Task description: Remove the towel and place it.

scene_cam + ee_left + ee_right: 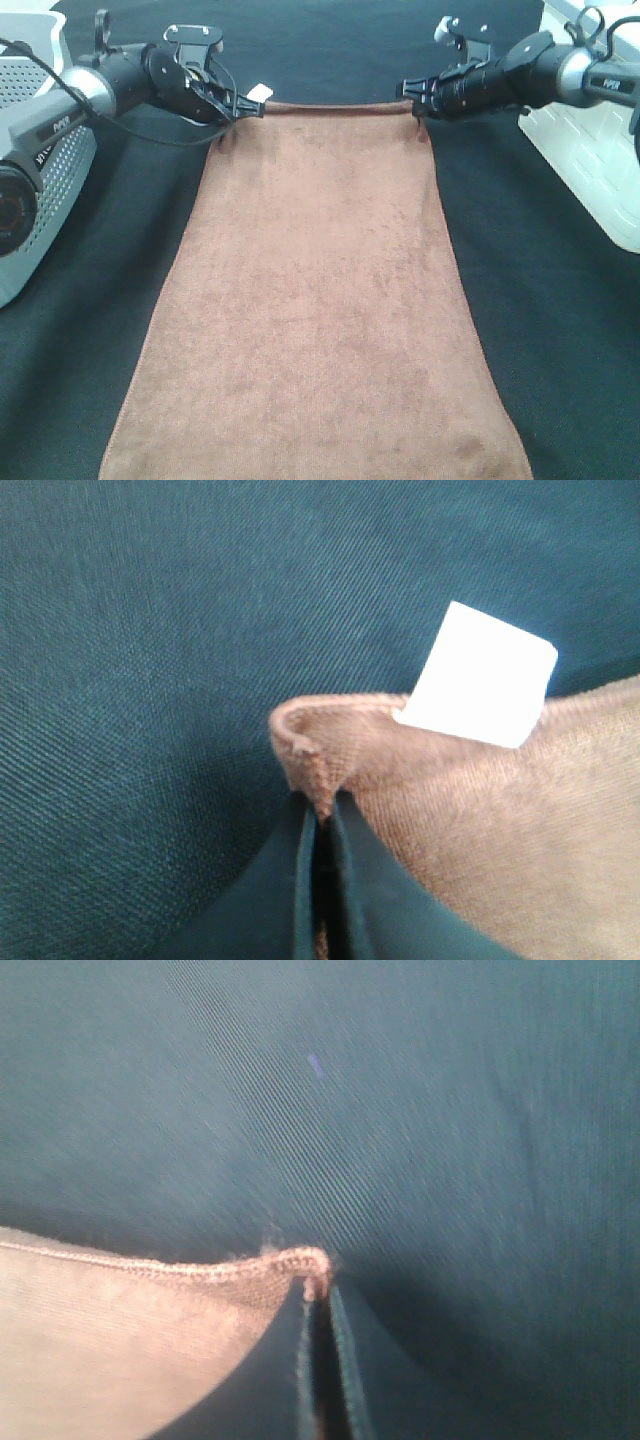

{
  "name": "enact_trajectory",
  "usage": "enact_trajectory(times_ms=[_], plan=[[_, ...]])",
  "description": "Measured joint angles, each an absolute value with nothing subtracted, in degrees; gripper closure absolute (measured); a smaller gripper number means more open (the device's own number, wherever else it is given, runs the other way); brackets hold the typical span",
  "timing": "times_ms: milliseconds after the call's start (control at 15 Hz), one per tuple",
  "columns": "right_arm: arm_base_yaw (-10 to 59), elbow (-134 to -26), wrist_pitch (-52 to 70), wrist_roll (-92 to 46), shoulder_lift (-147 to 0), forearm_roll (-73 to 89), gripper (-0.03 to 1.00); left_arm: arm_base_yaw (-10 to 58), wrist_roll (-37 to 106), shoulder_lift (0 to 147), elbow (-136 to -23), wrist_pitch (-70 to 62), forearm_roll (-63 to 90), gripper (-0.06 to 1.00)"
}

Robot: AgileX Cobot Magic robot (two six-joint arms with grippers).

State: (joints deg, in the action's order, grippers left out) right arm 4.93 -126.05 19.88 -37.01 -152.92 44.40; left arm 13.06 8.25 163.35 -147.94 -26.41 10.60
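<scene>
Your left gripper (243,106) was clamped on the towel (320,300) at its far left corner beside the white tag (261,92); your right gripper (415,100) pinched the far right corner. The towel lay lengthwise over the black table cloth (560,330).

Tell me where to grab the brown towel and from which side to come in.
Grip the towel at its two far corners, each from its outer side. It lies flat and long, so only the hemmed corners give thin edges to pinch. The left gripper is shut on the corner by the white tag; the right gripper is shut on the other.
</scene>
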Motion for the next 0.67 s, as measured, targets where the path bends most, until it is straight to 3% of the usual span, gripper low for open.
enact_trajectory(times_ms=[200, 400, 667], plan=[[4.9, -126.1, 18.9, -38.7, -153.2, 46.1, 0.96, 13.1, 8.3, 163.9, -147.9, -23.4, 10.8, 0.94], [4.9, -126.1, 18.3, -39.9, -153.3, 46.9, 0.8, 13.1, 8.3, 163.9, -147.9, -21.5, 10.9, 0.85], [4.9, -126.1, 18.5, -39.9, -153.3, 45.8, 0.4, 13.1, 8.3, 163.9, -147.9, -21.5, 10.9, 0.42]])
